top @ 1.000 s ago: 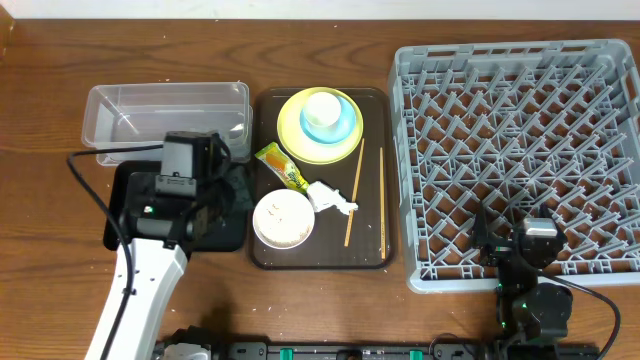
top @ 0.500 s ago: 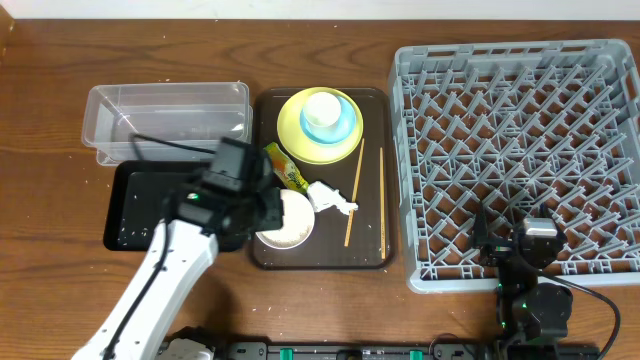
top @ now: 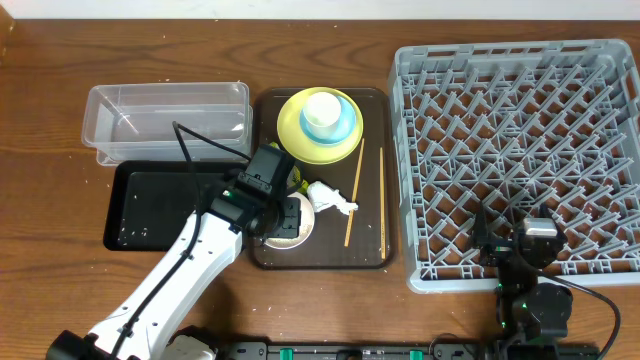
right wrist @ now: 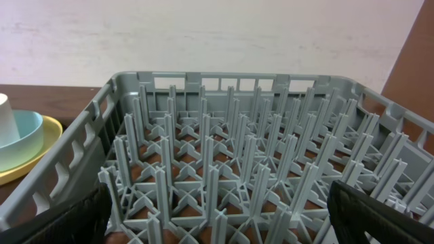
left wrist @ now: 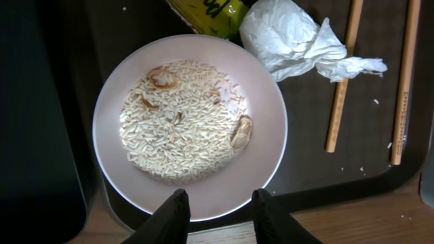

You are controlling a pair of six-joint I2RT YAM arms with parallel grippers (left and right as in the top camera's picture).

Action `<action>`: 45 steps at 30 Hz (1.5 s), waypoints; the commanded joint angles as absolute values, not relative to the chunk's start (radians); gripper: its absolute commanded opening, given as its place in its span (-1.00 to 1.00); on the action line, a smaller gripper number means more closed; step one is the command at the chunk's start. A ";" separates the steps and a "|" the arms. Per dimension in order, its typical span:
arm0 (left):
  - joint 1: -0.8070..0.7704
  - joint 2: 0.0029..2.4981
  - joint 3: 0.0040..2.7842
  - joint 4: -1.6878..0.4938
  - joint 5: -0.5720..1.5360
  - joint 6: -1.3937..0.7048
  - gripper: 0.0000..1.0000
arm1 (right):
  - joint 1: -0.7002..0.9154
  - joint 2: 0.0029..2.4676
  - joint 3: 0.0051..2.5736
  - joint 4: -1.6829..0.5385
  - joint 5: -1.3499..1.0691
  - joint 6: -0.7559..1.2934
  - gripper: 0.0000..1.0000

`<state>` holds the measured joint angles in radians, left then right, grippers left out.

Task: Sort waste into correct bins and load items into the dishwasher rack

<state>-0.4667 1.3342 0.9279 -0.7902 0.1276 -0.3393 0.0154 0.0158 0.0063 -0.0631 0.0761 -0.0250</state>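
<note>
We note left gripper (left wrist: 219, 200) parted, empty, above rice bowl (left wrist: 274, 135); bowl rigid, probably slippery, pinch near rim. Right gripper (right wrist: 218, 200) gaping.

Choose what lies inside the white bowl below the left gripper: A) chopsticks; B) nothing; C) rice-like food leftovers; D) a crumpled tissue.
C: the left wrist view shows whitish rice grains covering the inside of the bowl, while the tissue and chopsticks lie beside it on the brown tray.
</note>
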 commanded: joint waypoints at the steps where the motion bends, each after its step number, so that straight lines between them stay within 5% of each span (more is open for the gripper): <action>1: -0.469 1.339 0.948 -0.799 0.111 -0.334 -0.33 | 0.016 0.015 0.005 -0.065 0.077 -0.007 0.99; 45: -0.561 1.339 0.934 -0.795 0.111 -0.356 -0.33 | 0.016 0.015 0.005 -0.065 0.077 -0.008 0.99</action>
<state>-0.5488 1.3342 0.9279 -0.7956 0.1238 -0.3435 0.0154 0.0158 0.0063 -0.0631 0.0761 -0.0250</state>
